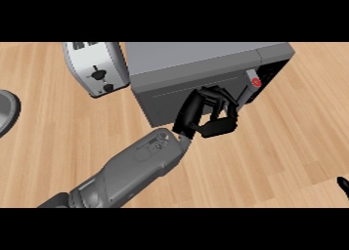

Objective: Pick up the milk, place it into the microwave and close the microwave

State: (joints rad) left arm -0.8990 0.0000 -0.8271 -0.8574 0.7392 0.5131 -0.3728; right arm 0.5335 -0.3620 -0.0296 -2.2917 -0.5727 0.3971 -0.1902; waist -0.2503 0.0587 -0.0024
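The wooden counter [292,146] is the biggest thing here, and the grey microwave [198,63] sits on it with its door [187,95] almost shut. A silver toaster [98,68] stands just beside it. The left hand [206,114] is up against the door with its fingers bent, holding nothing I can see. The milk does not show; it may be inside. The bent fingers could slide off the door, leaving it a little open. The right hand [348,189] rests by the corner; I cannot tell its shape.

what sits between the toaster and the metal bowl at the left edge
Nothing: in the head view, only bare wooden counter lies between the toaster and the metal bowl.
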